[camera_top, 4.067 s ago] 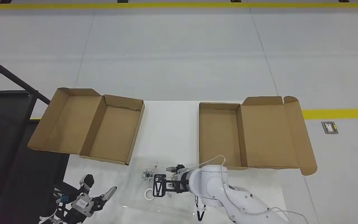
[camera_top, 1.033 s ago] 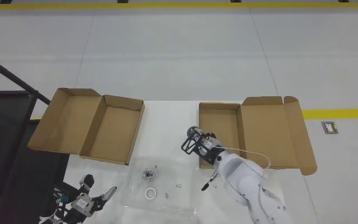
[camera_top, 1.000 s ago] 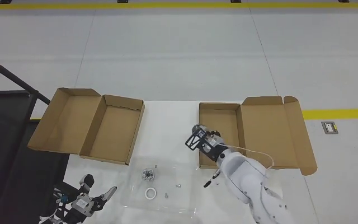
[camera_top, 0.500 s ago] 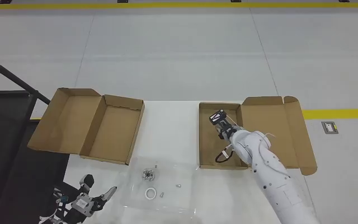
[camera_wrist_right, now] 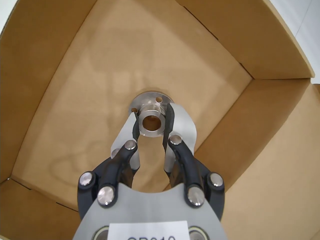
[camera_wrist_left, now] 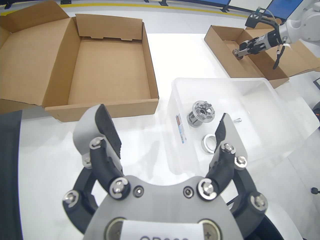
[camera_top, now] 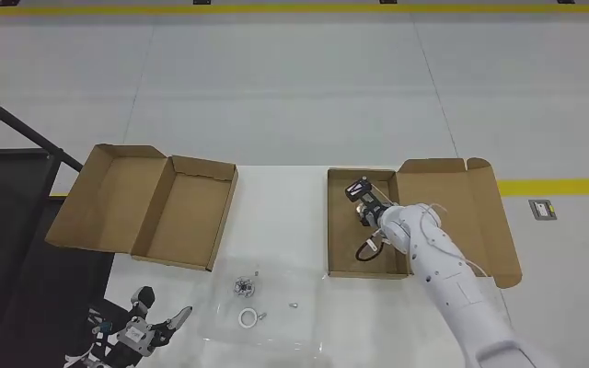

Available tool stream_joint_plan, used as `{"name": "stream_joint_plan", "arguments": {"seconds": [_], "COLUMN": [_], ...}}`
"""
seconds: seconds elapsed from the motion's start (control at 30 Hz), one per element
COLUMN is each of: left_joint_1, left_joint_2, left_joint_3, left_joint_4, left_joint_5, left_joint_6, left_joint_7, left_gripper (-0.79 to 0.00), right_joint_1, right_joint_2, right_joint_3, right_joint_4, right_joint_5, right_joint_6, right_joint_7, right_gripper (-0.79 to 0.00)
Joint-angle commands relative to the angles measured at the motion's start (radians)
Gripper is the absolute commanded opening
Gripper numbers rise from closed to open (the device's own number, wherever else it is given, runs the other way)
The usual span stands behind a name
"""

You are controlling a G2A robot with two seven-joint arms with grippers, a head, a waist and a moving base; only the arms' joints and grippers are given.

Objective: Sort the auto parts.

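Since 4.1 s ago the right gripper (camera_wrist_right: 152, 122) has travelled from the clear bin (camera_wrist_left: 252, 84), lower centre of the top view, into the right cardboard box (camera_top: 329, 221) at centre right. It pinches a flanged metal bushing (camera_wrist_right: 148, 100) over the box floor; whether they touch is unclear. This looks like the placing step: next, release and lift straight out. The bin holds 1 toothed hub (camera_wrist_left: 200, 114), 1 ring (camera_wrist_left: 208, 144) and at least 2 small pins (camera_wrist_left: 237, 120). The left box (camera_top: 184, 225) lies open at centre left. The left gripper (camera_wrist_left: 162, 118) hangs spread at lower left.

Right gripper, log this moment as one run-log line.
right gripper: shut on flanged bushing | place: inside right cardboard box | left gripper: open, near clear bin
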Motion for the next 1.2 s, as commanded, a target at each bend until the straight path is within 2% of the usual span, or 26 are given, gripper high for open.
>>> {"name": "stream_joint_plan", "arguments": {"seconds": [0.0,0.03,0.07,0.1,0.13,0.23,0.33,0.47,0.63,0.73,0.83,0.87,1.0,1.07,1.17], "left_joint_1": [0.0,0.0,0.0,0.0,0.0,0.0,0.0,0.0,0.0,0.0,0.0,0.0,0.0,0.0,0.0], "left_joint_2": [0.0,0.0,0.0,0.0,0.0,0.0,0.0,0.0,0.0,0.0,0.0,0.0,0.0,0.0,0.0], "left_joint_3": [0.0,0.0,0.0,0.0,0.0,0.0,0.0,0.0,0.0,0.0,0.0,0.0,0.0,0.0,0.0], "left_joint_4": [0.0,0.0,0.0,0.0,0.0,0.0,0.0,0.0,0.0,0.0,0.0,0.0,0.0,0.0,0.0], "left_joint_5": [0.0,0.0,0.0,0.0,0.0,0.0,0.0,0.0,0.0,0.0,0.0,0.0,0.0,0.0,0.0], "left_joint_6": [0.0,0.0,0.0,0.0,0.0,0.0,0.0,0.0,0.0,0.0,0.0,0.0,0.0,0.0,0.0], "left_joint_7": [0.0,0.0,0.0,0.0,0.0,0.0,0.0,0.0,0.0,0.0,0.0,0.0,0.0,0.0,0.0], "left_gripper": [0.0,0.0,0.0,0.0,0.0,0.0,0.0,0.0,0.0,0.0,0.0,0.0,0.0,0.0,0.0], "right_joint_1": [0.006,0.008,0.01,0.01,0.009,-0.004,-0.049,-0.168,-0.367,-0.46,-0.515,-0.532,-0.585,-0.605,-0.623], "right_joint_2": [-0.003,-0.005,-0.006,-0.006,-0.006,-0.004,0.007,0.035,0.073,0.087,0.096,0.098,0.104,0.105,0.107], "right_joint_3": [-0.002,-0.003,-0.004,-0.005,-0.007,-0.009,-0.001,0.029,0.086,0.1,0.084,0.07,0.01,-0.019,-0.032], "right_joint_4": [0.017,0.025,0.029,0.03,0.024,-0.024,-0.145,-0.415,-0.796,-0.946,-1.042,-1.067,-1.13,-1.158,-1.192], "right_joint_5": [0.008,0.009,0.008,0.005,-0.001,-0.023,-0.051,-0.111,-0.159,-0.172,-0.196,-0.21,-0.252,-0.261,-0.29], "right_joint_6": [0.0,0.001,0.003,0.007,0.012,0.027,0.024,-0.005,-0.11,-0.172,-0.25,-0.279,-0.377,-0.414,-0.414], "right_joint_7": [-0.017,-0.024,-0.031,-0.036,-0.041,-0.049,-0.059,-0.032,0.01,0.02,0.022,0.021,0.029,0.03,0.039], "right_gripper": [-0.379,-0.268,-0.12,-0.034,-0.003,0.0,0.0,0.0,-0.015,-0.018,-0.028,-0.009,0.0,0.0,0.0]}}
